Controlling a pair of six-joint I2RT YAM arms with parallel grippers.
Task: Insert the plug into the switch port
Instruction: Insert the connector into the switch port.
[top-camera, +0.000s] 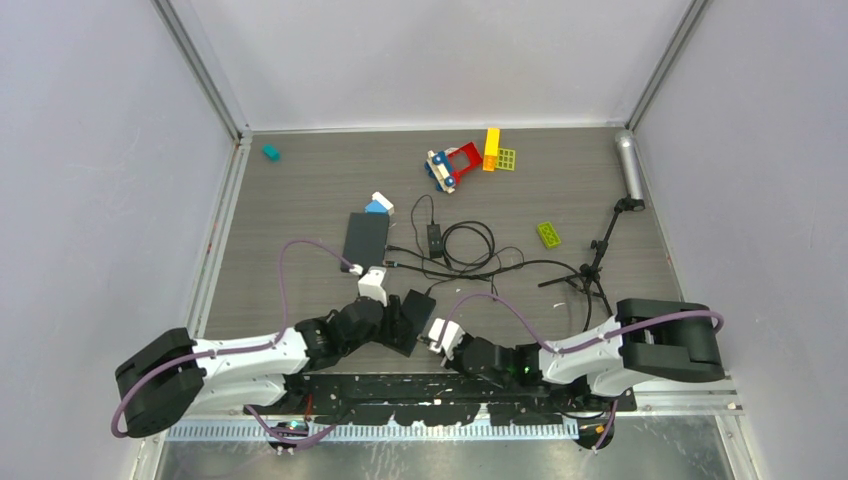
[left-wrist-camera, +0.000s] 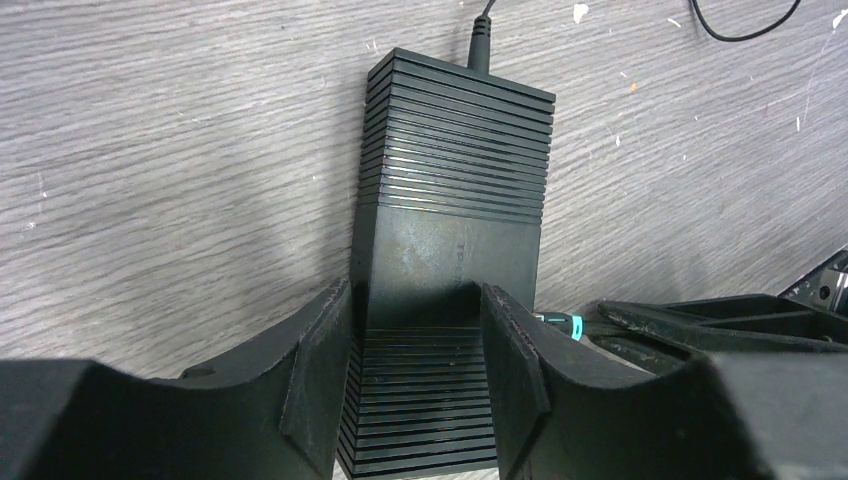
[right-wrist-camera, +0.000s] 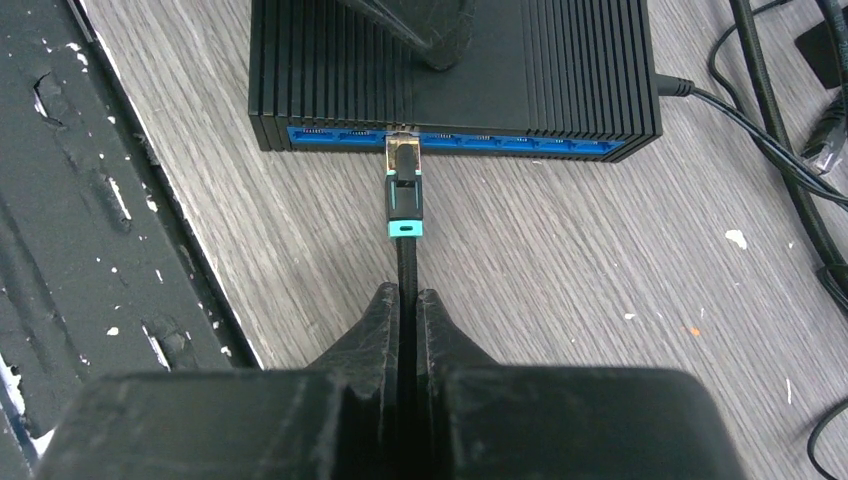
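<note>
The switch (right-wrist-camera: 450, 70) is a black ribbed box with a blue row of ports (right-wrist-camera: 520, 145) along its near face. My left gripper (left-wrist-camera: 415, 300) is part open on the switch (left-wrist-camera: 450, 200). The plug (right-wrist-camera: 404, 190), with a clear tip and a teal band, points at a port left of the row's middle, and its tip sits at the port mouth. How deep it sits I cannot tell. My right gripper (right-wrist-camera: 408, 295) is shut on the plug's black cable just behind the plug. In the top view both grippers (top-camera: 405, 318) (top-camera: 436, 335) meet near the front edge.
A second flat black box (top-camera: 365, 235) lies farther back, with a power adapter (top-camera: 435, 238) and tangled black cables (top-camera: 480, 255) beside it. Toy bricks (top-camera: 465, 160), a green brick (top-camera: 548, 234) and a small tripod (top-camera: 595, 260) lie beyond. The black base rail (right-wrist-camera: 60, 200) runs in front of the switch.
</note>
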